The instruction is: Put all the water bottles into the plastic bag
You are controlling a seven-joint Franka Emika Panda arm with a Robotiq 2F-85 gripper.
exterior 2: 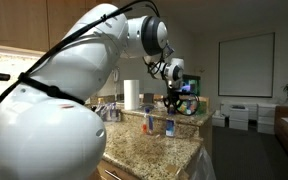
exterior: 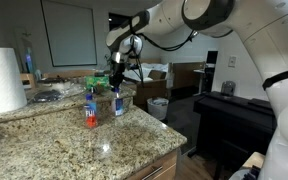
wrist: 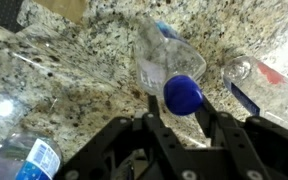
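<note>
hand [wrist: 181, 125] just abv blue-cap bottle [wrist: 162, 58], fingers [wrist: 134, 135] apart astride cap.

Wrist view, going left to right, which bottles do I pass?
blue-labelled bottle in the lower left corner → blue-capped bottle in the middle → red-labelled bottle at the right edge

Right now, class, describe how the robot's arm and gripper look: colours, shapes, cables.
The arm is glossy white, built of rounded, bulbous segments with thin dark seams at the joints. A black cable runs along its outside. The gripper is black, with two angular linkage fingers.
</note>
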